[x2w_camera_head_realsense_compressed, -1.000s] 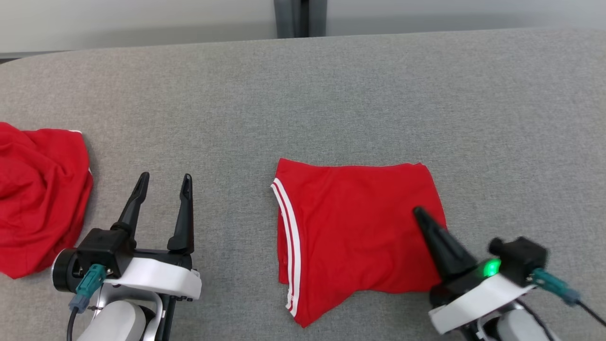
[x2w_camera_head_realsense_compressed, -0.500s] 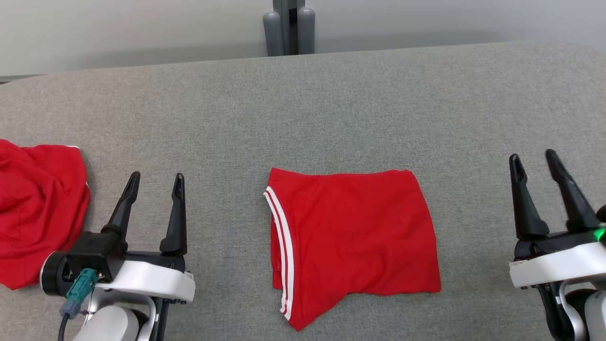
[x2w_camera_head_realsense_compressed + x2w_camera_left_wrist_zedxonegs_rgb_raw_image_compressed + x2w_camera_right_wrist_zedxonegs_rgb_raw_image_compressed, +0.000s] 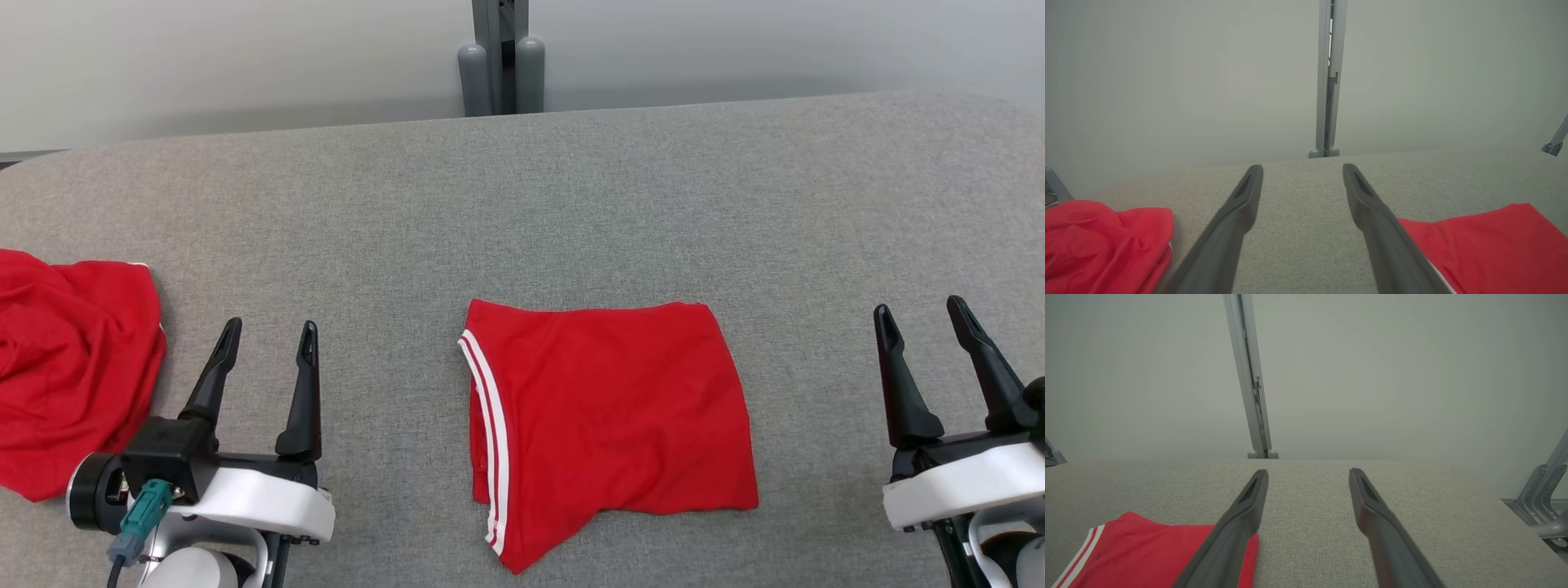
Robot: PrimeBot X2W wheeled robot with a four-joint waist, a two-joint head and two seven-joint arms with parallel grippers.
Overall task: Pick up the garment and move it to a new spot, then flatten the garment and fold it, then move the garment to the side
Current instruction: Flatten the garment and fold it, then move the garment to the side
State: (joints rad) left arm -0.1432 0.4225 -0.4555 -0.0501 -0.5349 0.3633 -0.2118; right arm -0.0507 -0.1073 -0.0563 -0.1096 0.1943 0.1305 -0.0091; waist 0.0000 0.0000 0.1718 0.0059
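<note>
Left gripper (image 3: pixel 270 324): the two dark fingers are spread wide with only bare table between them. It grips nothing and touches no cloth.
Right gripper (image 3: pixel 918 306): the fingers are parted just as wide, with nothing between them and nothing held.
Folded red garment (image 3: pixel 608 416): it lies flat on the table between the two grippers, to the right of the left gripper and to the left of the right one, clear of both. Its edge with the two white stripes (image 3: pixel 490 425) faces the left gripper, and its plain red edge faces the right gripper.
Left wrist view: the folded garment sits low on the right, just past that gripper's right-hand finger (image 3: pixel 1380 228).
Right wrist view: the striped corner of the garment shows low on the left, and its near edge is partly hidden behind that gripper's left-hand finger (image 3: pixel 1237 526).
Crumpled red cloth (image 3: pixel 73 367): it lies bunched in loose folds on the outer side of the left gripper, near it but not touching.
Table (image 3: pixel 571 204): its grey woven cover runs under both grippers and ahead of their fingertips.
Grey post (image 3: pixel 500 57): it stands upright beyond the table's far edge, ahead of both grippers, against a pale wall.
</note>
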